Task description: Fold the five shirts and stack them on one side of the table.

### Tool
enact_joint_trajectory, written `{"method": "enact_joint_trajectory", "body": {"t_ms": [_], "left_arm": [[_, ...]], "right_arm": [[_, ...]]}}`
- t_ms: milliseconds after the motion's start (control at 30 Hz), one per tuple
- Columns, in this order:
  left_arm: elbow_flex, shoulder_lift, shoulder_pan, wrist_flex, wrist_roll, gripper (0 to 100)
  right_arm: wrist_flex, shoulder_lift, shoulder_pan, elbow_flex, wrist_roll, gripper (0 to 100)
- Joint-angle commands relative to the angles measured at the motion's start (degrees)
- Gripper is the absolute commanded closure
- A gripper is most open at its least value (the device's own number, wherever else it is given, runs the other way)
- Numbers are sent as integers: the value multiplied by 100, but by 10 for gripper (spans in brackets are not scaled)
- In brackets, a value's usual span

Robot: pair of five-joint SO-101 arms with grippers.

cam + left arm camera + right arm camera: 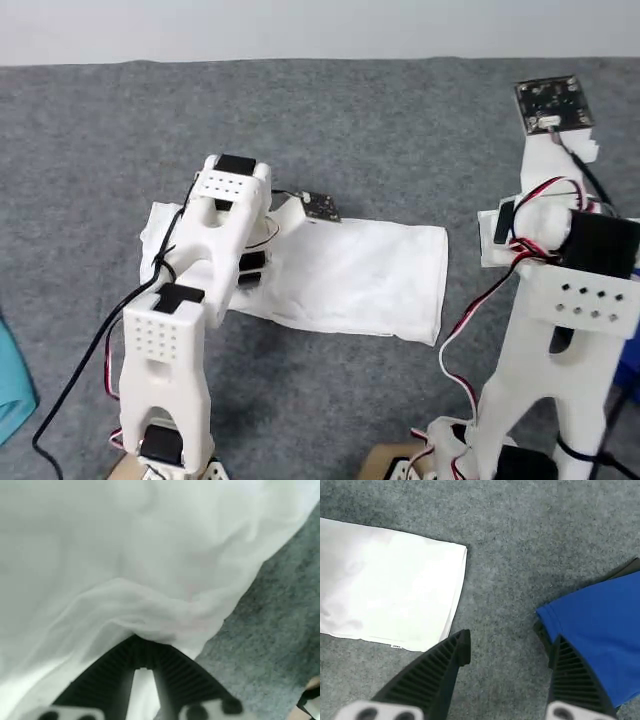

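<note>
A white shirt [370, 275] lies partly folded across the middle of the grey table. My left arm [225, 220] hangs over its left part. In the left wrist view my left gripper [143, 649] is shut, pinching a raised fold of the white shirt [125, 555]. My right arm [560, 260] stands at the right of the table, off the shirt. My right gripper [507, 647] is open above bare table, with nothing between its fingers. It sits between the white shirt's end [385, 590] and a blue shirt [595, 625].
The grey felt table [400, 140] has free room behind and in front of the white shirt. A teal cloth [12, 385] shows at the left edge, and the blue shirt [630, 370] at the right edge. Cables trail near both arm bases.
</note>
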Motion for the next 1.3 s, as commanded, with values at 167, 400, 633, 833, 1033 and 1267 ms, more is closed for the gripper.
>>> {"method": "enact_joint_trajectory", "body": {"t_ms": [167, 400, 633, 833, 1033, 1267], "left_arm": [[84, -1697, -431, 167, 123, 998], [163, -1398, -1442, -598, 132, 998], [127, -325, -1670, -809, 167, 998], [-251, -264, -1618, -211, 756, 998], [-681, -1477, -1635, 176, 1600, 998], [-277, -3543, -1635, 176, 3297, 998]], "right_arm": [[207, -207, 13, -62, -53, 732], [207, -207, 13, -62, -62, 732], [207, -207, 22, -53, -62, 732], [215, -215, 13, -53, -343, 732], [224, -215, 31, -53, -853, 732], [215, -215, 13, 809, -1433, 732]]}}
